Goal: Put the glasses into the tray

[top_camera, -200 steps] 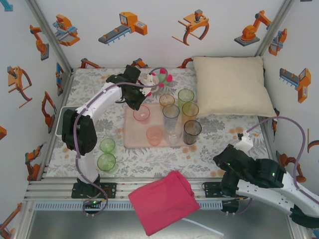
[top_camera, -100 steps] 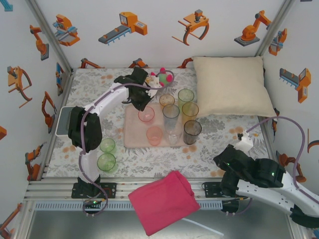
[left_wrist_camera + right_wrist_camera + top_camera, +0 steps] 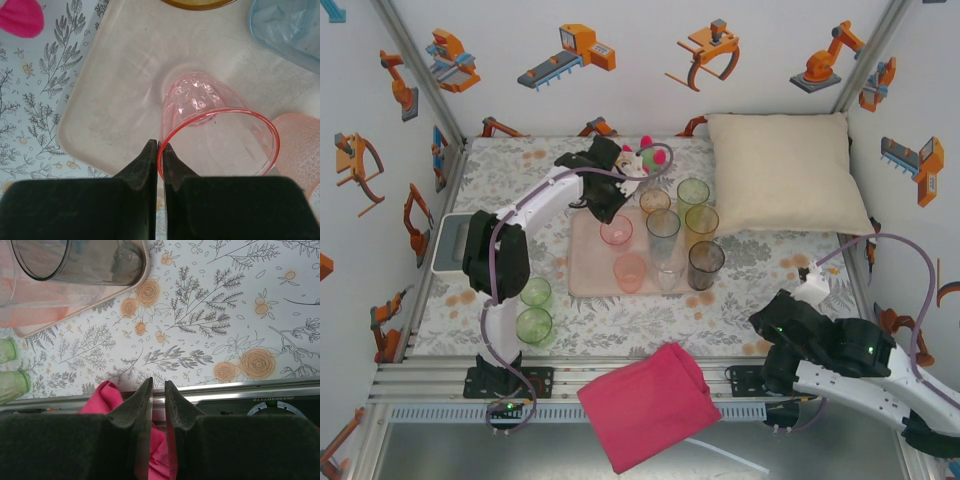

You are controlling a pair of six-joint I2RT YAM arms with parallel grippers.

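Cropped by the left wrist view's edges: an amber glass (image 3: 199, 4) down to a sliver of rim at the top, a blue glass (image 3: 287, 27) in the upper right corner, a peach glass (image 3: 300, 150) at the right, a pink toy (image 3: 20, 17) at the upper left. Cropped likewise in the right wrist view: the smoky glass (image 3: 80, 260) and the tray (image 3: 100, 294) beneath it at the top, two green glasses (image 3: 12, 382) at the left, with a pink cloth (image 3: 102, 397) partly covered by the right gripper (image 3: 158, 382). Hidden between the left gripper (image 3: 160, 147) fingers: the pinched bit of the pink glass (image 3: 200, 100) rim.
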